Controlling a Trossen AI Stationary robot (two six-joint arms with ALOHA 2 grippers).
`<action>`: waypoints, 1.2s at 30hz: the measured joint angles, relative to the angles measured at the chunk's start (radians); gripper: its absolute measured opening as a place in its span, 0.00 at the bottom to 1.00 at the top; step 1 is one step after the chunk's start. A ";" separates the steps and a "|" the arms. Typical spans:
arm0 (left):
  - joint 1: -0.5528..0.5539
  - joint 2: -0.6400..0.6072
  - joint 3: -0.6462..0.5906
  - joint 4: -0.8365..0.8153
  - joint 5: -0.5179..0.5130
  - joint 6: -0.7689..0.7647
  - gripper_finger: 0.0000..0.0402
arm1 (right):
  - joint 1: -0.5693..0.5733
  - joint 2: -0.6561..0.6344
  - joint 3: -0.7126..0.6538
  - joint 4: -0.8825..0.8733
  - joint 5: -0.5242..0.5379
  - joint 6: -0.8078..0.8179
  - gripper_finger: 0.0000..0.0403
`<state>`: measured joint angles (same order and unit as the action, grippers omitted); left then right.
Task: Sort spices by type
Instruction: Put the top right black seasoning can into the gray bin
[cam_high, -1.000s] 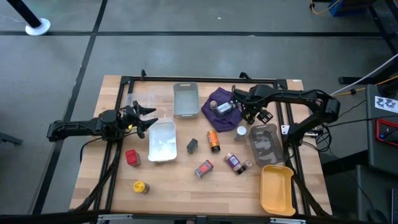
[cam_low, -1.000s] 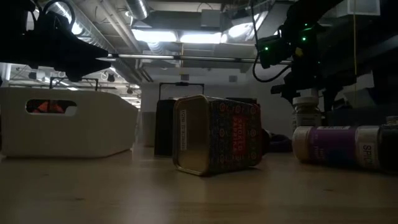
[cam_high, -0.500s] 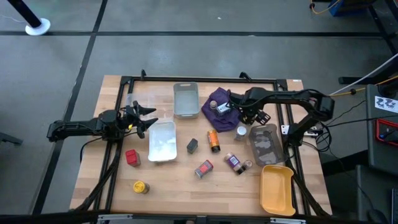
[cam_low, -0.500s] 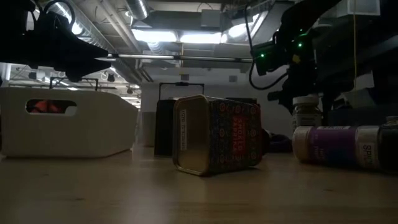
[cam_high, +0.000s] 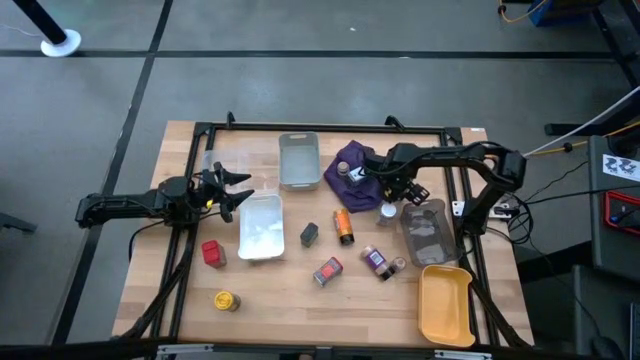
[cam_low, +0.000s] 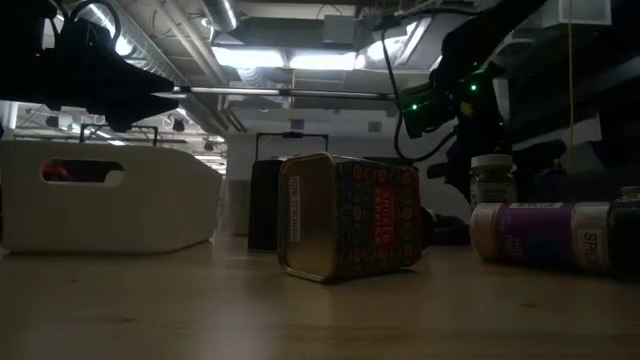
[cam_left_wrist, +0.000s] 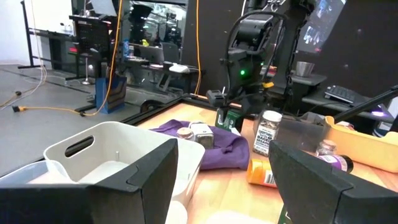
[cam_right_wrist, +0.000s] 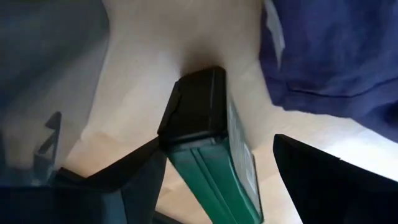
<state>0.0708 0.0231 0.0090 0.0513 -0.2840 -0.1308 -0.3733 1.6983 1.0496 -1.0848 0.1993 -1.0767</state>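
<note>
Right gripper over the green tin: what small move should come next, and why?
Probably lower a little and close. The right gripper has its open fingers either side of the green tin with a black cap, beside the purple cloth, not yet clamped.

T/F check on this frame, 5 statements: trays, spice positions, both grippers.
1. The yellow tray is empty. True.
2. The right gripper is over the yellow tray. False: it is beside the purple cloth, with a green tin between its open fingers.
3. The red tin lies inside the white tray. False: it sits on the table beside that tray.
4. The left gripper holds nothing. True: it hangs by the white tray, fingers apart.
5. The orange jar stands upright. False: it lies on its side.
</note>
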 joint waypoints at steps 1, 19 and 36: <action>0.000 0.000 0.000 0.000 0.000 0.000 0.59 | 0.000 0.005 0.000 0.002 0.000 0.000 0.73; 0.000 0.000 0.000 0.000 0.000 0.000 0.59 | 0.000 0.016 -0.001 0.020 0.011 0.201 0.26; 0.000 0.000 0.000 0.017 0.000 -0.027 0.59 | 0.000 0.015 0.067 -0.052 0.036 0.378 0.26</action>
<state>0.0711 0.0230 0.0090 0.0679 -0.2844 -0.1575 -0.3733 1.7138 1.1166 -1.1369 0.2356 -0.6983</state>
